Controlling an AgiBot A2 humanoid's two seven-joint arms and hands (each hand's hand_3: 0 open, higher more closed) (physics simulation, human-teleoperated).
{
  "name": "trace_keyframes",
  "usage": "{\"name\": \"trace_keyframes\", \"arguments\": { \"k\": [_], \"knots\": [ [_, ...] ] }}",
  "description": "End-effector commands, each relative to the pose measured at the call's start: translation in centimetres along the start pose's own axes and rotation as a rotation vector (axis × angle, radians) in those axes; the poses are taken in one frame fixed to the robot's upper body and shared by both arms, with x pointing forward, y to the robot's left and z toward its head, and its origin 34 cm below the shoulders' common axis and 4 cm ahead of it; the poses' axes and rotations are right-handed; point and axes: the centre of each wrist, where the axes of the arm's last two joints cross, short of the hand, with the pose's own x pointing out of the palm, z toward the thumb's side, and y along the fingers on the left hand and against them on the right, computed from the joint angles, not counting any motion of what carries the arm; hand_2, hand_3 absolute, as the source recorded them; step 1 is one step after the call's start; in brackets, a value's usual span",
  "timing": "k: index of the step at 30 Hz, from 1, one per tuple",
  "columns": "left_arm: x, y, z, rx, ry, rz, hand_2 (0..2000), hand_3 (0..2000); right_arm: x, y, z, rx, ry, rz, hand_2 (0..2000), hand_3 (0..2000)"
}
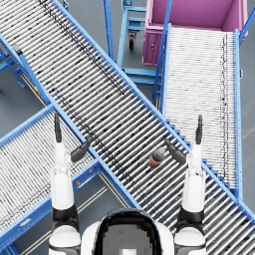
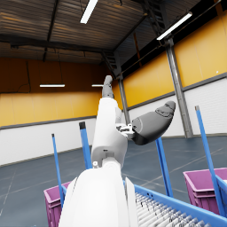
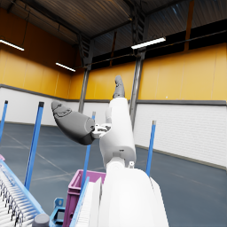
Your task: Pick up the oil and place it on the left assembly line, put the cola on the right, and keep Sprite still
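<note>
Over the conveyor [image 1: 99,89], left hand [image 1: 63,149] and right hand [image 1: 191,154] spread, empty.

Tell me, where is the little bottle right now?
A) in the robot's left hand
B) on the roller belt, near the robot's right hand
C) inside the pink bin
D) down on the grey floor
B: the head view shows the bottle on the rollers of the middle conveyor, close to the right hand.
</note>
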Motion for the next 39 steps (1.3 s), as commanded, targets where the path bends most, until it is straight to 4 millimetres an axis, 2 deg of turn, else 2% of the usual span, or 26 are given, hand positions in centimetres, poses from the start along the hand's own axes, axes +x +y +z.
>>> {"name": "trace_keyframes", "arguments": {
  "k": [1, 5, 12, 20, 25, 29, 33, 39],
  "knots": [
    [0.0, 0.1, 0.2, 0.011, 0.0, 0.003, 0, 0, 0.0, 0.2, -0.1, 0.005, 0.0, -0.002, 0, 0],
    [0.3, 0.1, 0.0, 0.003, -0.007, -0.009, 0, 0, 0.1, 1.3, -0.3, 0.03, -0.005, 0.001, 0, 0],
    [0.7, -0.5, -0.2, -0.017, -0.015, -0.02, 0, 0, 2.3, 4.2, -1.9, 0.14, -0.039, 0.089, 0, 0],
    [1.1, -0.8, -0.2, -0.019, -0.024, -0.032, 0, 0, 5.1, 8.5, -6.1, 0.375, -0.067, 0.22, 0, 0],
    [1.3, -1.1, -0.4, -0.03, -0.029, -0.038, 0, 0, 7.0, 11.0, -9.6, 0.53, -0.038, 0.303, 0, 0],
    [1.2, -0.9, 0.1, -0.01, -0.03, -0.028, 0, 0, 8.0, 11.4, -11.9, 0.575, 0.116, 0.37, 0, 0],
    [1.4, -1.2, -0.2, -0.025, -0.034, -0.034, 0, 0, 9.0, 11.9, -14.0, 0.637, 0.168, 0.415, 0, 0],
    [1.3, -1.4, -0.1, -0.026, -0.035, -0.028, 0, 0, 9.8, 11.7, -16.9, 0.798, -0.079, 0.318, 0, 0]
  ]
}}
